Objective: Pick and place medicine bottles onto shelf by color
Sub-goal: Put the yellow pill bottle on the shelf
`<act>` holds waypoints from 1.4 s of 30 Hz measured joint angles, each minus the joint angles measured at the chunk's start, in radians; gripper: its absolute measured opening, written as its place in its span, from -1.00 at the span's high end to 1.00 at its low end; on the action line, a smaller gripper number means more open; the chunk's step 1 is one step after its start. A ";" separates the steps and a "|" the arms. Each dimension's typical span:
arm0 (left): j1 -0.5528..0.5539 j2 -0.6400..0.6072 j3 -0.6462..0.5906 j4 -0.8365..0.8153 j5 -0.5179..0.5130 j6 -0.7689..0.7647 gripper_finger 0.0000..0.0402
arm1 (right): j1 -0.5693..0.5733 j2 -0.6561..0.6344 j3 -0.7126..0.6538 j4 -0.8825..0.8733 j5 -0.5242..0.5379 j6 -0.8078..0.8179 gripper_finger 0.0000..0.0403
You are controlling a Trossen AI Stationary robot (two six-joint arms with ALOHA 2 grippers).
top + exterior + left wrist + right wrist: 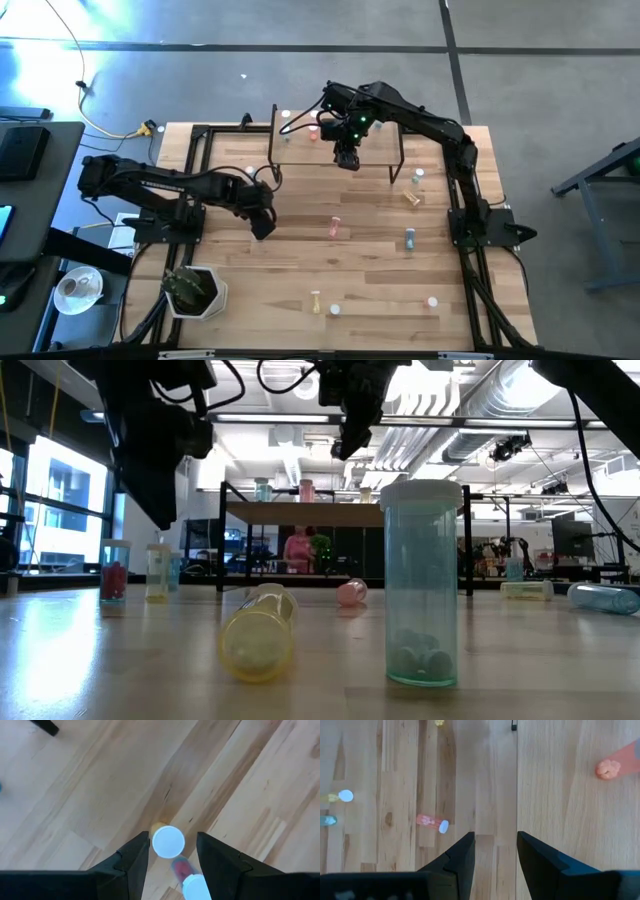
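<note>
My left gripper (172,851) hangs open at the table's left (262,225). It points down over two upright medicine bottles. A yellow one with a white cap (168,841) shows between the fingers, which do not touch it. A red one (189,876) stands beside it; the same red one (114,570) and yellow one (158,570) show in the low view. My right gripper (495,850) is open and empty above the shelf (375,150). Several bottles, among them a pink one (313,131) and a white-capped one (286,113), stand on the shelf's board.
More bottles are scattered on the table: a pink one lying (336,225), blue ones (409,238) (418,176), yellow ones (411,197) (316,298), and white-capped ones near the front edge (432,301). A potted plant (195,290) stands at the near left corner.
</note>
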 joint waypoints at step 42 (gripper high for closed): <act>0.000 0.193 0.001 0.022 0.045 0.055 0.33 | 0.000 0.000 0.000 0.001 0.000 -0.004 0.32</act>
